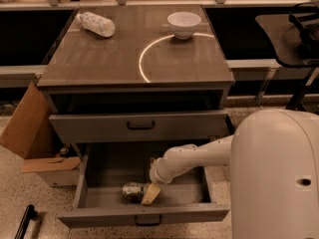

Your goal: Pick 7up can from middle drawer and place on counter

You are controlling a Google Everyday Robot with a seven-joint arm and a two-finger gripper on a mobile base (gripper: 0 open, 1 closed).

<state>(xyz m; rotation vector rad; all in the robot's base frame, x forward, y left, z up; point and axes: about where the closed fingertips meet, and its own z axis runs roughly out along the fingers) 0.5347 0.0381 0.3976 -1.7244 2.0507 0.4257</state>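
Camera view: we saw our pincer (149, 194) in the open middle drawer (102, 166), against the 7up can (130, 191); its grip we could not tell.

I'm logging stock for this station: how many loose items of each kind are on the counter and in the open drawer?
bottle: 1, on the counter
bowl: 1, on the counter
can: 1, in the open drawer, with the gripper right by it
Total: 3
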